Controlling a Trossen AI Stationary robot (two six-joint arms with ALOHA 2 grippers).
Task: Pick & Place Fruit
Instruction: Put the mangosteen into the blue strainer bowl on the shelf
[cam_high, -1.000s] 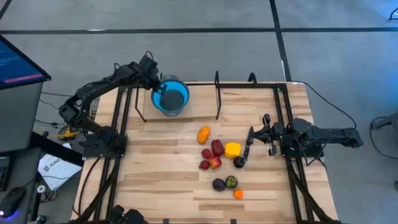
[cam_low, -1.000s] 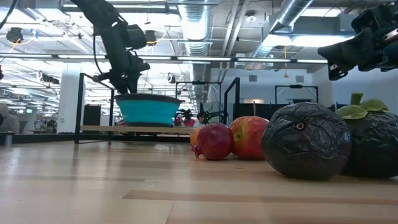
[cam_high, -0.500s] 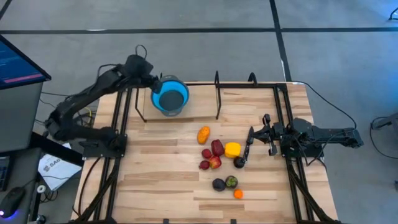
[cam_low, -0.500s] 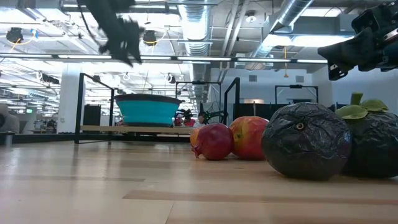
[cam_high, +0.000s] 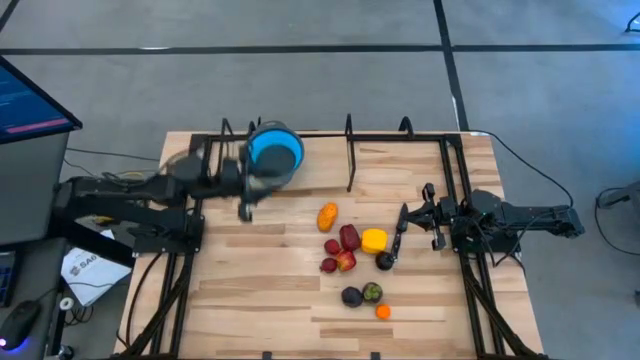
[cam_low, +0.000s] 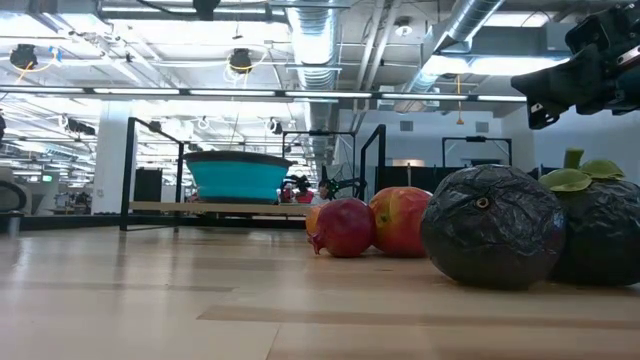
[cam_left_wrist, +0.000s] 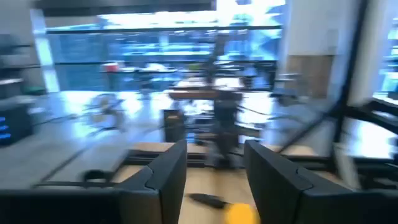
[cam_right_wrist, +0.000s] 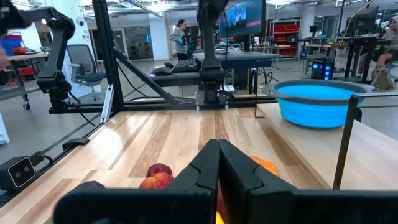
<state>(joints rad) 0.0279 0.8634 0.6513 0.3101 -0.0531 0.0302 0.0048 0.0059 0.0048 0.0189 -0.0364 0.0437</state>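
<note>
Now we see the left tool (cam_high: 243, 203) high over the light wooden slatted worktop (cam_high: 260, 290), just beside the round blue bowl with a grey rim (cam_high: 275, 153), its two dark fingers (cam_left_wrist: 163, 174) spread apart with nothing between them. Across the worktop, our right tool (cam_high: 403, 222) sits at the right edge of the fruit cluster, its dark fingers (cam_right_wrist: 208, 168) pressed together. Next to it lies the slim black knife (cam_high: 398, 240), touching a dark round fruit. The small rounded fruit pieces (cam_high: 348, 255) lie grouped right of centre on the worktop: an orange one (cam_high: 327, 216) nearest the bowl, a dark red one (cam_high: 349, 237) beside a yellow one (cam_high: 373, 240), red ones (cam_high: 341, 262) below, then a dark purple one (cam_high: 351, 296), a greenish one (cam_high: 372, 292) and a tiny orange one (cam_high: 383, 311). All fruit sits outside the bowl.
</note>
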